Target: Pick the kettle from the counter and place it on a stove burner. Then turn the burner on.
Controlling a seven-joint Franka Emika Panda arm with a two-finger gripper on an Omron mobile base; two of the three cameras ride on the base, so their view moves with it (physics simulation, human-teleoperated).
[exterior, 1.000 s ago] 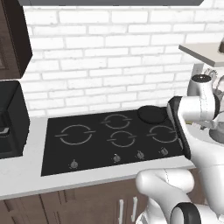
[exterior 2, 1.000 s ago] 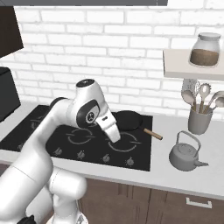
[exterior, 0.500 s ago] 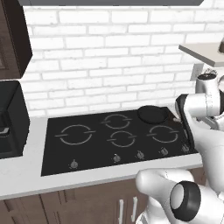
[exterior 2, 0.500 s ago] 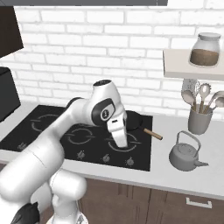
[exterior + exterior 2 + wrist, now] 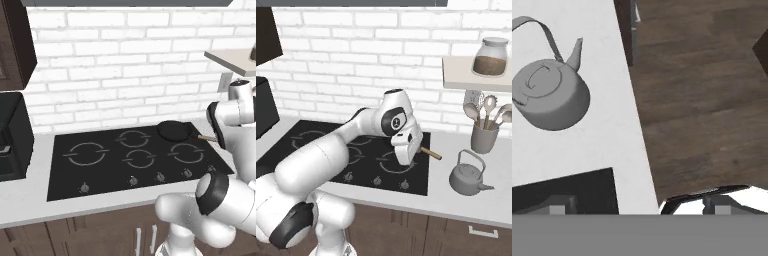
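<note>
The kettle (image 5: 468, 175) stands upright on the counter (image 5: 491, 205) to the right of the stove (image 5: 416, 180); its spout points right. From above, the kettle (image 5: 550, 95) lies at the upper left on the counter (image 5: 577, 150), and a corner of the stove (image 5: 567, 187) shows below it. My gripper (image 5: 639, 208) is open and holds nothing, its fingertips (image 5: 557, 206) wide apart. It hangs over the stove's right end (image 5: 405, 156), left of the kettle and apart from it. The large stove burner (image 5: 86, 153) is bare on the cooktop's left.
A dark pan (image 5: 174, 130) with a wooden handle (image 5: 431, 153) sits on the back right ring. A grey utensil holder (image 5: 484, 137) stands behind the kettle, under a shelf with a jar (image 5: 491, 57). Knobs (image 5: 133, 180) line the stove's front edge. Wooden floor (image 5: 707, 100) lies beyond the counter edge.
The arm has swung right, from above the middle of the cooktop to its right end, nearer the kettle. The gripper has stayed open. The kettle and pan have not moved.
</note>
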